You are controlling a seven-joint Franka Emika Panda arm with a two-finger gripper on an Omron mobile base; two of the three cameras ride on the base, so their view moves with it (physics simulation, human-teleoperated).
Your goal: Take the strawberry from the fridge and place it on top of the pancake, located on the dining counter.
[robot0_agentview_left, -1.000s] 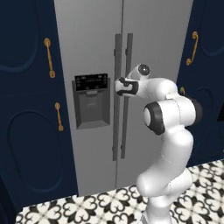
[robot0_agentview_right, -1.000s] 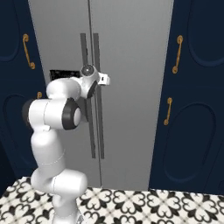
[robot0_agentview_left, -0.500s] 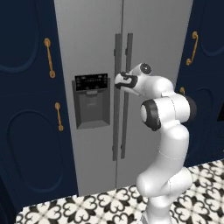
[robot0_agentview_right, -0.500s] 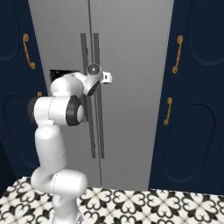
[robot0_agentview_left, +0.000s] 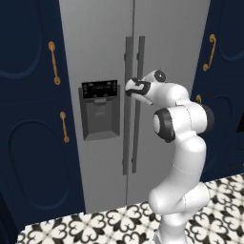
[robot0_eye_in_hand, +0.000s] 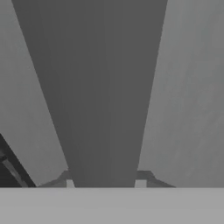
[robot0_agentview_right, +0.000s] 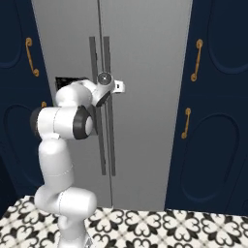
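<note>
We see the fridge (robot0_agentview_left: 109, 57) standing closed, its two light-grey doors meeting at a centre seam between navy cabinets (robot0_agentview_left: 28, 119) with gold handles (robot0_agentview_left: 54, 62). The left door carries the black dispenser panel (robot0_agentview_left: 99, 89) above a grey recess, and two dark vertical bar handles run side by side along the seam. In the left base view our tool (robot0_agentview_left: 129, 88) sits at the right door's handle (robot0_agentview_left: 127, 57), level with the dispenser panel, with the white arm bent up from the lower right and its wrist pointing toward the doors. In the right base view the tool (robot0_agentview_right: 120, 87) reaches the handle pair (robot0_agentview_right: 93, 53) from the left, at about the same height. The hand view looks straight along a broad dark bar (robot0_eye_in_hand: 105, 87), which runs up the middle between the pale door surfaces, with the finger tips (robot0_eye_in_hand: 70, 183) rising on either side of its lower end. The fingers straddle that handle, but we cannot tell whether they press on it or stand free of it. The strawberry is somewhere behind the closed doors, so we cannot say where it lies. Patterned black-and-white floor tiles (robot0_agentview_left: 119, 221) spread beneath the base.
</note>
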